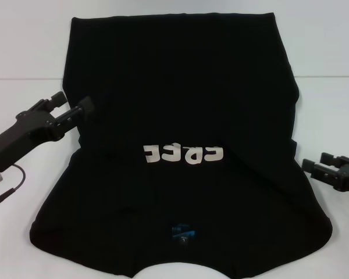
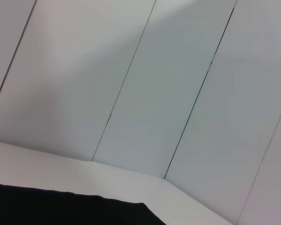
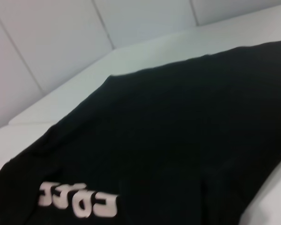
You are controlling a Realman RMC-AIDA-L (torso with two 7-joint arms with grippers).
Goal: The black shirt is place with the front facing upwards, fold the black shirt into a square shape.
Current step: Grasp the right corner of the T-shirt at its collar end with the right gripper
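Surface: a white table (image 1: 23, 52) in front of me, plain and matte, running back to a pale panelled wall (image 2: 145, 84).

Lying on it: the black shirt (image 1: 180, 104), spread flat with its front up.

Shirt lettering: white block letters (image 1: 183, 153) across the chest, upside down from my head camera.

Neck label: small blue neck label (image 1: 182, 231) at the shirt's near end, closest to me.

Hem: the shirt's far end, toward the wall.

Bare table: white strips on both sides of the shirt and beyond its hem.

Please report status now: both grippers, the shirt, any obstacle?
Left gripper open at the black shirt left edge, holding nothing. Right gripper open, above the table off the shirt's right side. Shirt flat, letters up, not yet square. No obstacle seen.
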